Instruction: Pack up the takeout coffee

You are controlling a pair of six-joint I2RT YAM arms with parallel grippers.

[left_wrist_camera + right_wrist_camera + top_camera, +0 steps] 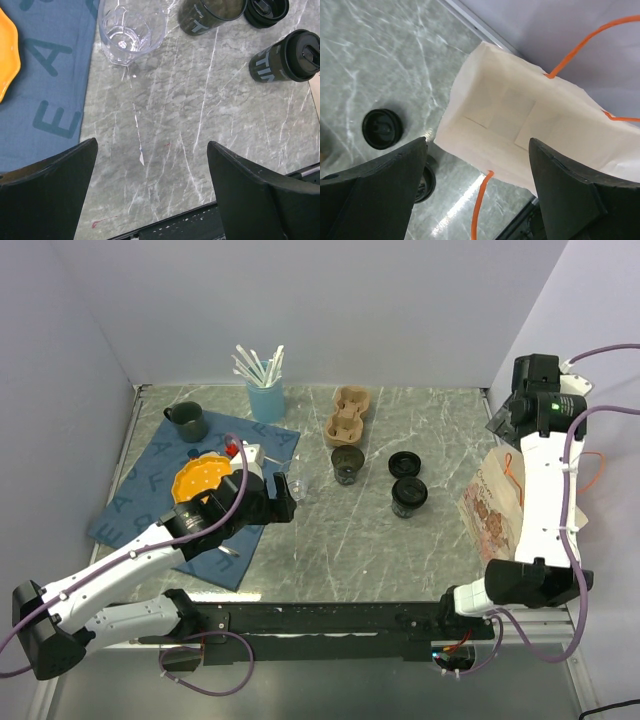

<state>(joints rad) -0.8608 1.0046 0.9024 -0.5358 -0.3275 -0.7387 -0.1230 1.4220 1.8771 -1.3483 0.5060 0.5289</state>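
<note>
At the left of the grey marbled surface (340, 550) a blue lettered cloth (140, 505) is spread, and on it a dark green mug (187, 421) and an orange plate (198, 480) are set. Behind the cloth's far edge a blue cup of white straws (264, 392) is seen. The left end effector (152, 146) is poised above the surface just beside the cloth's right edge, its jaws spread wide with nothing between them. A clear glass (127, 30) is found just ahead of it, at the cloth's edge. Further right a brown cardboard cup carrier (349, 414) is placed toward the back, with an unlidded dark cup (347, 464) in front of it and a loose black lid (403, 463) beside that cup. The takeout coffee (409, 496), black and lidded, is stood upright right of centre, just in front of the loose lid and apart from the paper bag (492, 508). The bag, fitted with orange handles, is located at the right edge. The right end effector (477, 144) is pointed at the bag's open mouth, jaws wide and empty.
</note>
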